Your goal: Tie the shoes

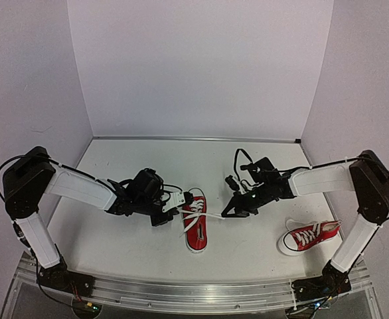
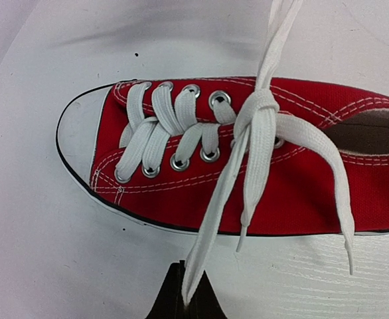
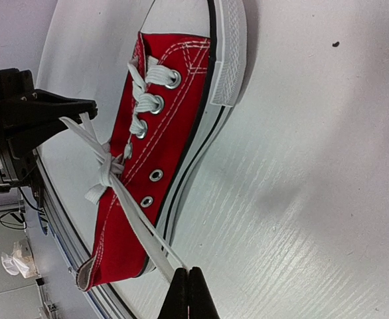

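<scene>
One red shoe [image 1: 195, 226] lies between my grippers, toe towards the far edge; it also shows in the left wrist view [image 2: 281, 186] and the right wrist view [image 3: 131, 219]. Its white laces meet in a knot [image 2: 261, 106] over the tongue. My left gripper [image 1: 177, 211] is shut on a loop of lace [image 2: 218, 206] at the shoe's left side, with the jaws [image 2: 186, 300] pinching the loop's end. My right gripper [image 1: 226, 212] is shut on the other lace strand [image 3: 138, 222], pulled taut to the shoe's right; the fingertips [image 3: 186, 279] are pressed together.
The second red shoe [image 1: 309, 236] lies untied at the near right, beside the right arm's base. White walls enclose the table on the left, back and right. A metal rail [image 1: 194, 289] runs along the near edge.
</scene>
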`<control>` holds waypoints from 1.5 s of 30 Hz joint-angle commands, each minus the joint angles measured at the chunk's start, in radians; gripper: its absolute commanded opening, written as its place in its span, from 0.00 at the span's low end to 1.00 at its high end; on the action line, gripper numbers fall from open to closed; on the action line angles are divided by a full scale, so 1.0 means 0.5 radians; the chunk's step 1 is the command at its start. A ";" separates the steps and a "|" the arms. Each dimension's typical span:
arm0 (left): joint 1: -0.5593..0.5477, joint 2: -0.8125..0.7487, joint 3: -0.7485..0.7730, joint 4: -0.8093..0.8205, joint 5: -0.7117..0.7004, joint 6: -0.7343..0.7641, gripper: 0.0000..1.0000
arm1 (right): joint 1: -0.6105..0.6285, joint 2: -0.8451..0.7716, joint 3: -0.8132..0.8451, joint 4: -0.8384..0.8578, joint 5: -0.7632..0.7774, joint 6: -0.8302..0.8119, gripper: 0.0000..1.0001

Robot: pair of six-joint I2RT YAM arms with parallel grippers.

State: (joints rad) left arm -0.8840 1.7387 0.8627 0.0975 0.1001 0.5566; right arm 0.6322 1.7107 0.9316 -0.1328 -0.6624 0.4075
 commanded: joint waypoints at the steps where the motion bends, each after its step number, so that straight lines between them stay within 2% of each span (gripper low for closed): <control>1: 0.048 0.040 0.062 -0.011 -0.127 -0.049 0.00 | -0.037 -0.073 -0.064 -0.056 0.084 -0.048 0.00; 8: 0.059 0.054 0.068 -0.008 -0.148 -0.068 0.00 | -0.052 -0.075 -0.063 -0.059 0.091 -0.055 0.00; 10: 0.059 0.049 0.082 -0.023 -0.111 -0.075 0.00 | -0.053 -0.054 -0.031 -0.053 0.004 -0.067 0.00; 12: 0.059 0.025 0.094 -0.033 -0.058 -0.094 0.13 | -0.046 -0.036 0.026 -0.054 -0.071 -0.060 0.01; 15: 0.059 -0.060 0.066 -0.016 -0.026 -0.119 0.35 | -0.010 -0.093 0.090 -0.059 -0.077 -0.030 0.25; 18: 0.059 -0.162 -0.009 0.002 -0.081 -0.131 0.43 | 0.007 -0.199 0.096 -0.060 -0.048 0.023 0.40; 22: 0.059 -0.245 -0.062 -0.047 -0.101 -0.158 0.41 | 0.069 -0.337 0.067 -0.063 0.043 0.110 0.42; 30: 0.042 -0.406 -0.245 0.011 0.219 -0.250 0.41 | 0.301 -0.353 0.108 -0.039 0.158 0.264 0.40; 37: 0.032 -0.397 -0.307 0.098 0.245 -0.288 0.41 | 0.493 -0.140 0.156 0.141 0.245 0.449 0.36; 45: 0.032 -0.440 -0.378 0.196 0.214 -0.322 0.41 | 0.732 0.098 0.181 0.419 0.576 0.729 0.43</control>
State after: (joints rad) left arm -0.8654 1.5616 0.6833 0.1365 0.2039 0.4139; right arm 0.9555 1.7191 0.9848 -0.0255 -0.4950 0.6799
